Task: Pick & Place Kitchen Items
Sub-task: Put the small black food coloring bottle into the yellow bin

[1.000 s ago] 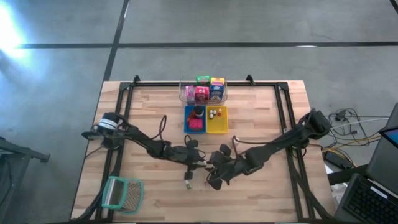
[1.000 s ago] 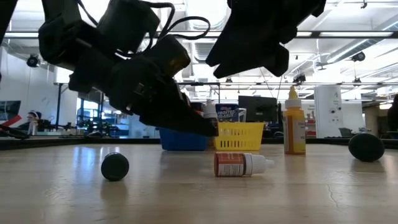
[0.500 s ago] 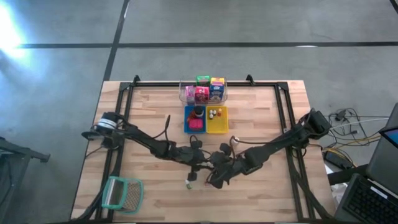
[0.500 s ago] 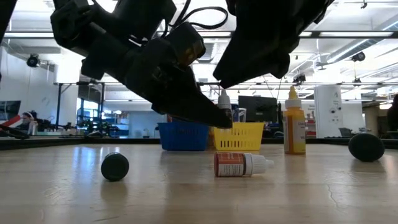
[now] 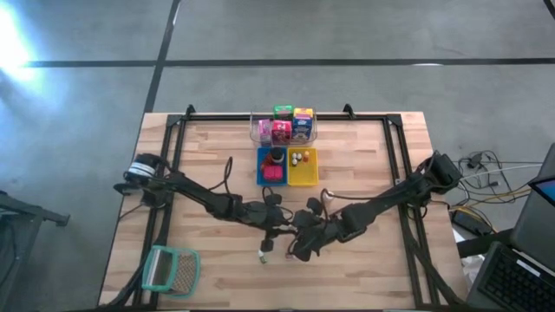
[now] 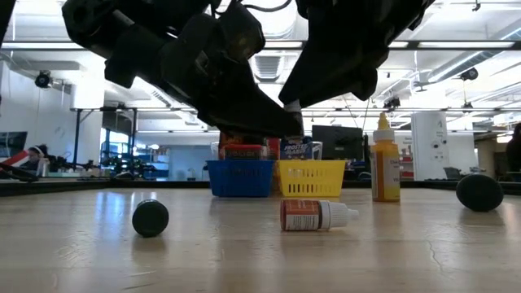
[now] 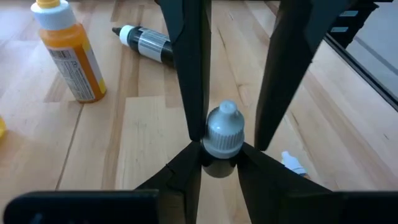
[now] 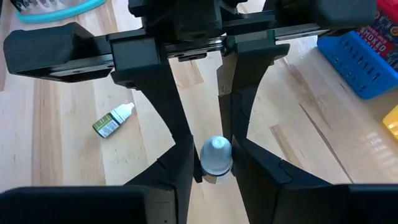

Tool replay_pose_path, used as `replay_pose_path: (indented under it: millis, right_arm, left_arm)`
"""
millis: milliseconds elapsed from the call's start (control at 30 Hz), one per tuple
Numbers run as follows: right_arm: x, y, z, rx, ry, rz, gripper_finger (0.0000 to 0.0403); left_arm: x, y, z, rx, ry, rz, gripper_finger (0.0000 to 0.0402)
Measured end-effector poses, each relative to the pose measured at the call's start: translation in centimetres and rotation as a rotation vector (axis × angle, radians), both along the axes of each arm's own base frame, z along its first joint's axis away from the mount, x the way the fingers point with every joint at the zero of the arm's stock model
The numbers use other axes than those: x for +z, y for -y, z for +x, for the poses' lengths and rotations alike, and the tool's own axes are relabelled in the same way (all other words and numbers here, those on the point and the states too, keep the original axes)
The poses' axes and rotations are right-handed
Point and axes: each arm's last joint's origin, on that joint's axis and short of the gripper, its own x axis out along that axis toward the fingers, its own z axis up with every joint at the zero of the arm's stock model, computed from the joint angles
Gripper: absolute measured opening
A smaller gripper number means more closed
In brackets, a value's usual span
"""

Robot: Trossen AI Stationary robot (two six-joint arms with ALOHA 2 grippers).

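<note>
Mesh basket (image 5: 171,269) (teal-rimmed), trays (image 5: 288,166).

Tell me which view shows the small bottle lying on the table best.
The low view: the lying bottle appears side-on, label and white tip clear. The right wrist view shows another bottle, the high view shows this one as a speck, the left wrist view perhaps only its tip.

Grey-capped bottle (image 7: 222,138) body hidden between claw fingers, tray (image 5: 303,176) contents too small
</note>
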Motion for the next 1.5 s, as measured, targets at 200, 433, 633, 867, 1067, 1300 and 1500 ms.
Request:
replay_pose_path:
  millis: [200,433,633,867,1067,1300,1500]
  right_arm:
    - [0.1,0.0,0.0,-0.005,0.004,-0.004,0.008]
    - [0.0,0.0,0.0,-0.004,0.002,-0.005,0.0049]
    - [0.3,0.1,-0.2,-0.006,-0.007,0.005,0.0057]
    - [2.3,0.9,-1.2,-0.024,-0.011,-0.007,0.0058]
    - [3.2,3.4,-1.4,-0.067,-0.04,-0.044,0.0058]
    - [4.4,7.5,-1.1,-0.16,-0.026,-0.062,0.0059]
    - [3.5,11.1,-1.0,-0.263,-0.037,-0.069,0.0059]
  left_arm:
    - [0.1,0.0,0.0,0.0,0.001,0.002,0.0101]
    - [0.1,0.0,0.0,0.0,0.001,0.001,0.0101]
    - [0.2,-0.1,-0.2,-0.005,-0.014,0.001,0.0108]
    - [2.4,-1.3,-1.9,0.02,-0.123,0.036,0.0168]
    - [5.1,-2.2,-4.7,0.143,-0.139,0.1,0.0227]
    - [6.3,-3.5,-9.0,0.269,-0.019,0.08,0.0232]
    - [6.9,-4.2,-12.1,0.272,0.033,0.056,0.023]
